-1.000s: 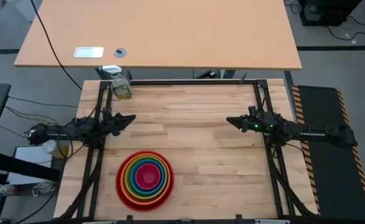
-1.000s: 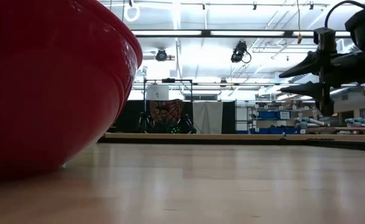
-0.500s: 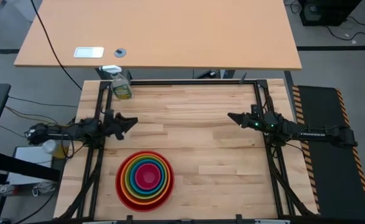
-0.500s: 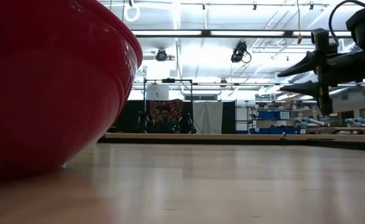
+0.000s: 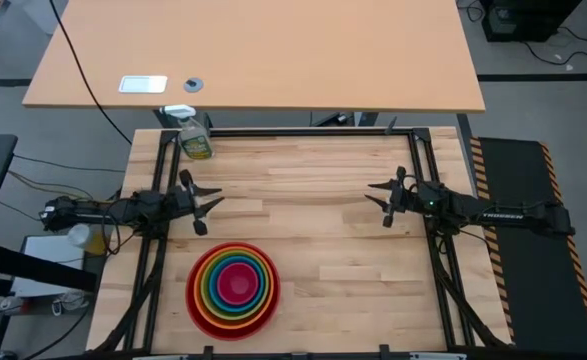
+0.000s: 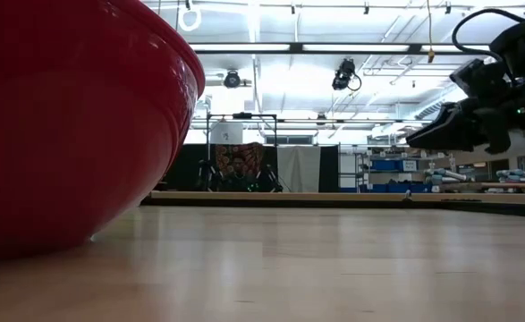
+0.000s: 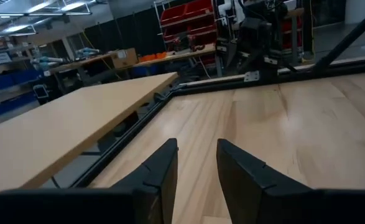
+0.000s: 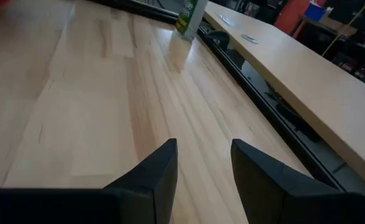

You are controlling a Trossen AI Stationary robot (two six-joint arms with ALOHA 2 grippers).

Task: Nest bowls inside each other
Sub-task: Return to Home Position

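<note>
A tan desk [image 5: 273, 60] stands beyond the wooden table [image 5: 313, 230] on grey floor [image 5: 543, 100], under ceiling strip lights [image 6: 271, 47].

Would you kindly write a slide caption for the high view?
Bowls nested, red outermost to pink innermost, on the table; left gripper and right gripper hover open and empty.

The left gripper [image 5: 211, 201] is now rolled a quarter turn. Its fingers lie side by side over the table [image 5: 303, 240] instead of one above the other. The right gripper [image 5: 373, 194] shows the same roll, and its tips sit slightly lower than before.
</note>
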